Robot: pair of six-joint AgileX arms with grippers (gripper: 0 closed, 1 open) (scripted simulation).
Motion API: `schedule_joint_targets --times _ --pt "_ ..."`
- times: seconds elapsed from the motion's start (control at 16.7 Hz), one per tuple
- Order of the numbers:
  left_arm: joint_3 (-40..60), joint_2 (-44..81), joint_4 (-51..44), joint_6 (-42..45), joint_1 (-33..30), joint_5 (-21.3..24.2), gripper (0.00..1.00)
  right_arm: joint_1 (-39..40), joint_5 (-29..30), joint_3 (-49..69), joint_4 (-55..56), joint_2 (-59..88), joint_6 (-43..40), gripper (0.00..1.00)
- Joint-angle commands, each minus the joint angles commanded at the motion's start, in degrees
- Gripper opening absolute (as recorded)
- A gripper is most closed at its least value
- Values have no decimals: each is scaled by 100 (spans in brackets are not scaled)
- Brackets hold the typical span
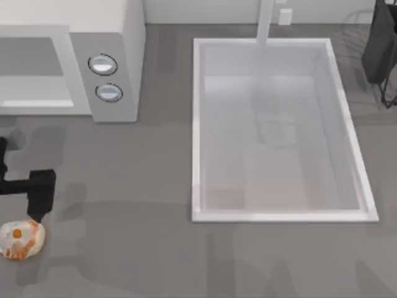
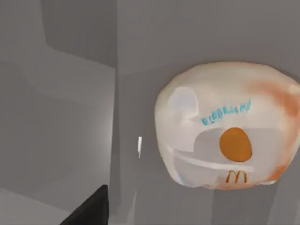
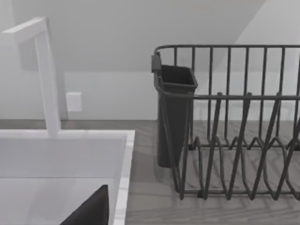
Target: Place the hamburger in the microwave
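the hamburger (image 1: 21, 239) is seen on the counter (image 1: 136, 205) at its left edge, well apart from the microwave (image 1: 74, 59). the left claw (image 1: 38, 214) is held just above it; whether it is open cannot be told.

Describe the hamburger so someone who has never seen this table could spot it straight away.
Start at the microwave in the table's far left corner, then come toward the near left corner. Beside the left end effector lies the hamburger: a small round pale bun with orange patches, unlike the white appliances.

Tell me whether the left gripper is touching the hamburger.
No. In the top view the left gripper meets the hamburger's edge, but it hovers above; the left wrist view shows no contact.
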Motion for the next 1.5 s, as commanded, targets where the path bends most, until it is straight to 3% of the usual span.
schedule_joint_targets --times 0.54,0.84,1.5 --pt "-902 952 1883 20 -5 1 100 0 0 0 0 0 0 100" --pt "-978 1049 2018 21 -5 1 100 0 0 0 0 0 0 100" --pt "-978 1049 2018 21 -5 1 17 0 0 0 0 0 0 100"
